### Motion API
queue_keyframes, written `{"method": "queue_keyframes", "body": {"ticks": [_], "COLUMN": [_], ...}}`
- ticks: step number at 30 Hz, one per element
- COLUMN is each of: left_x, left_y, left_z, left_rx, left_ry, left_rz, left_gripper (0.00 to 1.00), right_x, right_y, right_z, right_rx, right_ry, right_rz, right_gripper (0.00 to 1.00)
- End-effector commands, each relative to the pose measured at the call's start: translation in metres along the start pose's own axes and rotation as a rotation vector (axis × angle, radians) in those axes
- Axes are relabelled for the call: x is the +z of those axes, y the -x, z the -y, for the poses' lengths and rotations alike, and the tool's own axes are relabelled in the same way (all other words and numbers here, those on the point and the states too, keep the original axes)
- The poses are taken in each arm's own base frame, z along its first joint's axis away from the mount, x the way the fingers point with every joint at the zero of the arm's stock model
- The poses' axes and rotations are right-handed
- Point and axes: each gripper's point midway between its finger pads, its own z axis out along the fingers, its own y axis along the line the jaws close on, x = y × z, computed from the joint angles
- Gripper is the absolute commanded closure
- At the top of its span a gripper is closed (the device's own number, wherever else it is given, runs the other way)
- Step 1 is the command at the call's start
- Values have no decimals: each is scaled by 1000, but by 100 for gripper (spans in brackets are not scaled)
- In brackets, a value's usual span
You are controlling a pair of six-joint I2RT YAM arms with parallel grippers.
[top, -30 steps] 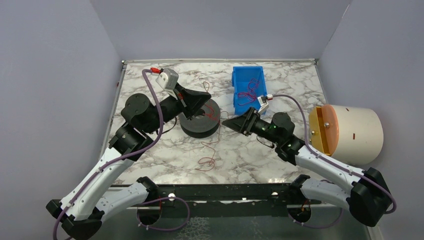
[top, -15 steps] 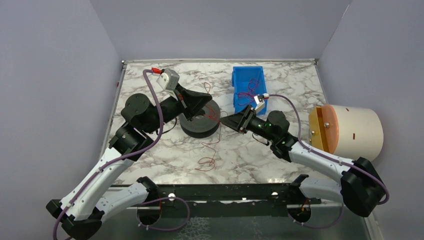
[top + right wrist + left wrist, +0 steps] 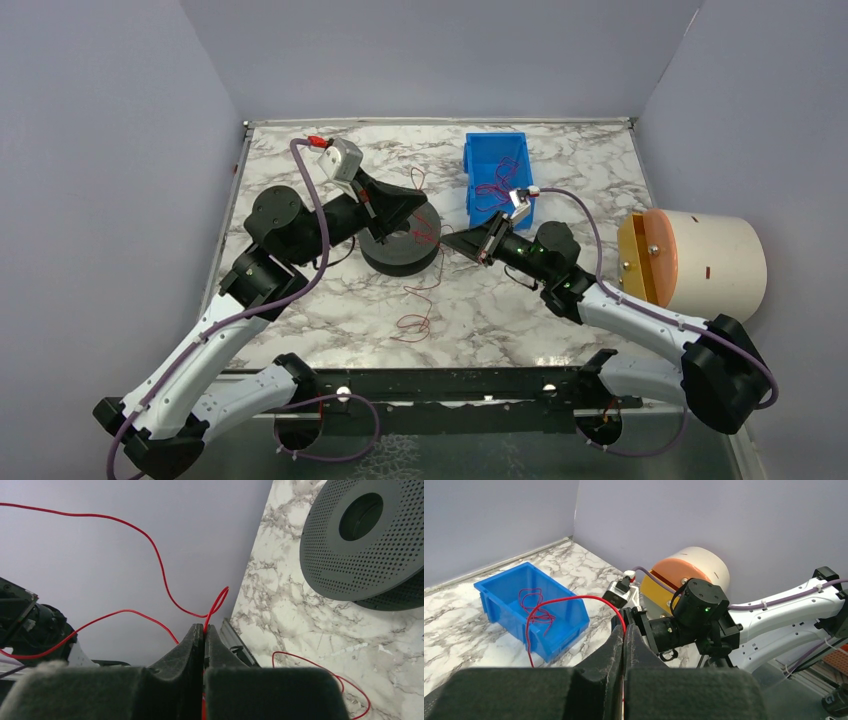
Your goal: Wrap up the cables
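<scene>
A: What does the marble table (image 3: pixel 560 300) carry?
B: One cream drum (image 3: pixel 715 265) with an orange lid stands by its right edge. One blue bin (image 3: pixel 497 136) is at the back, and one black perforated spool (image 3: pixel 400 250) sits mid-table.
A: And the two arms?
B: The left end effector (image 3: pixel 625 630), over the spool, is clamped on a red cable (image 3: pixel 569 598). The right end effector (image 3: pixel 204 629), just beside the spool, also pinches a red cable.
A: Any more?
B: One red tangle (image 3: pixel 493 190) lies in the bin and another lies loose near the front edge. The strands are too fine to count.
</scene>
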Motion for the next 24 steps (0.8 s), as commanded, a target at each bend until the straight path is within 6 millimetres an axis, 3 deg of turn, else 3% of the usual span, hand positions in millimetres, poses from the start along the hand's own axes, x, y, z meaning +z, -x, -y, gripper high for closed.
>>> {"method": "queue_keyframes", "body": {"ticks": [1, 7, 13, 20, 24], "left_x": [0, -1, -7, -17, -23], "left_y": [4, -1, -17, -50, -68], "left_z": [10, 11, 17, 40, 52], "left_rx": [4, 1, -8, -29, -51], "left_ry": [-47, -60, -110, -283, -383], "left_rz": [9, -5, -34, -131, -201], "left_gripper": [100, 100, 100, 100, 100], "right_x": [-1, -3, -12, -37, -58], "right_y": [8, 12, 32, 76, 105], "right_z": [-13, -17, -17, -22, -38], "right_rx": [-18, -63, -194, -417, -543], "right_ry": [43, 47, -48, -200, -266], "right_rz": [37, 59, 131, 298, 409], "right_gripper": [99, 99, 99, 99, 99]}}
